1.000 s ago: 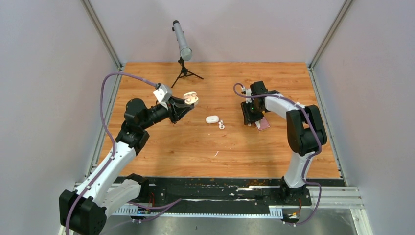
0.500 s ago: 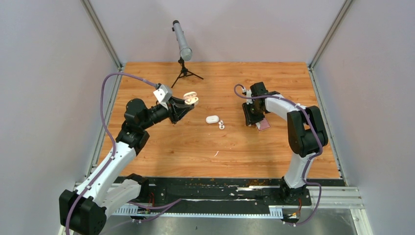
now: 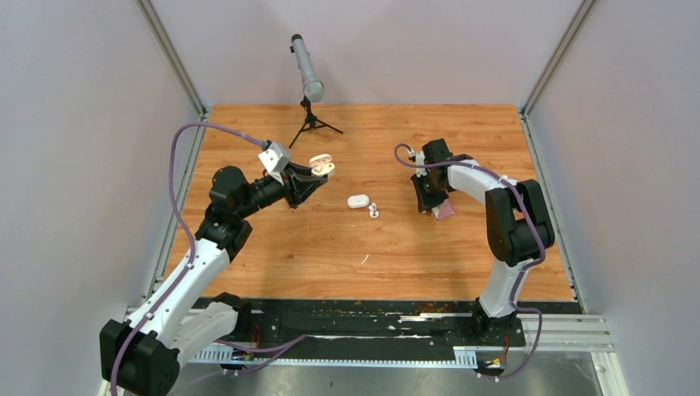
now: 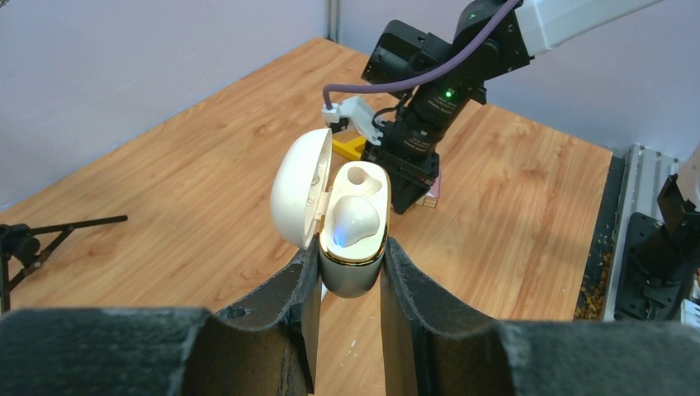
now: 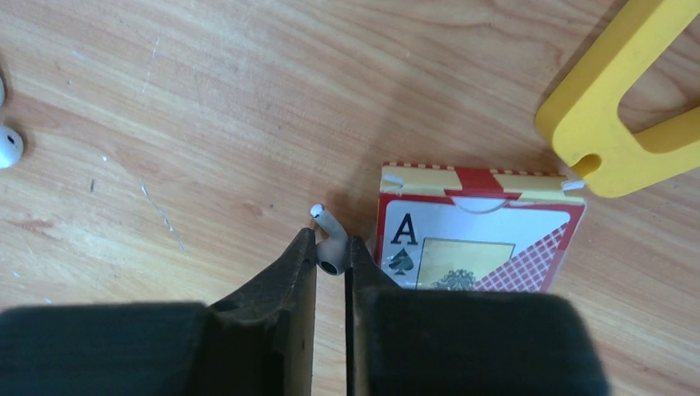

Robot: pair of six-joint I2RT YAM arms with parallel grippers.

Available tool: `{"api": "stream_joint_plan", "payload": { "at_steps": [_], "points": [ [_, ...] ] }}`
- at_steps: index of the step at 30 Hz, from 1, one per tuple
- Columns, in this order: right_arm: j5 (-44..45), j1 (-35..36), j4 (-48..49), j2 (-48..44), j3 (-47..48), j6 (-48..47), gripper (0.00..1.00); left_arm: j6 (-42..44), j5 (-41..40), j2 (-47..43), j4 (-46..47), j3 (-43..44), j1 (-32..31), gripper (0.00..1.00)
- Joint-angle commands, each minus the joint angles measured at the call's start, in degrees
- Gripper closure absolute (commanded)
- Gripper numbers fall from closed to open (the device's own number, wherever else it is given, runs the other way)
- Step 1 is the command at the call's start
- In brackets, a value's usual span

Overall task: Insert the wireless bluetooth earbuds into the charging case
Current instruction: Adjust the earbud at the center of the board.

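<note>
My left gripper [image 4: 351,254] is shut on an open white charging case [image 4: 355,276] with a gold rim and holds it up above the table; it also shows in the top view [image 3: 320,165]. Its lid [image 4: 295,198] hangs open to the left. One earbud [image 4: 355,221] sits in the near slot with a blue light; the far slot [image 4: 360,176] is empty. My right gripper [image 5: 332,241] is shut on a white earbud [image 5: 328,247], stem pointing away, low over the wood beside a card box. Two more earbuds [image 3: 373,209] lie next to a closed white case [image 3: 357,201] mid-table.
A red playing-card box [image 5: 479,239] lies right of my right fingers, and a yellow plastic piece [image 5: 611,124] lies beyond it. A grey cylinder on a black tripod [image 3: 309,78] stands at the back. One loose earbud [image 5: 8,146] shows at the right wrist view's left edge.
Almost nothing. The right wrist has shifted very slightly; the left arm holds the open case in the same place.
</note>
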Motion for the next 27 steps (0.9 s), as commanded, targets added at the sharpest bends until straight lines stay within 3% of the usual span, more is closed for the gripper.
{"api": "stream_joint_plan", "payload": {
  "at_steps": [1,10,17,23,27],
  "points": [
    [-3.0,0.3,-4.9,-4.1,2.5,-4.2,0.98,1.7,-0.1,-0.6,1.0,-0.5,0.4,1.00],
    [-8.4,4.3,-5.7,-13.0,-1.5,-15.2,0.99,1.0,-0.1,-0.1,3.6,-2.5,0.4,1.00],
    [-8.3,19.8,-11.3,-10.9,-4.7,-43.5,0.98,2.9,0.2,-1.4,0.3,-1.9,0.4,1.00],
    [-10.3,23.2,-21.7,-8.7,-2.2,-69.3,0.97,4.8,-0.1,-2.8,-2.8,-1.7,0.6,1.00],
    [-4.1,24.4,-26.6,-4.9,-1.2,-80.8,0.94,4.7,-0.1,-2.8,-2.5,-1.4,0.7,1.00]
  ]
}}
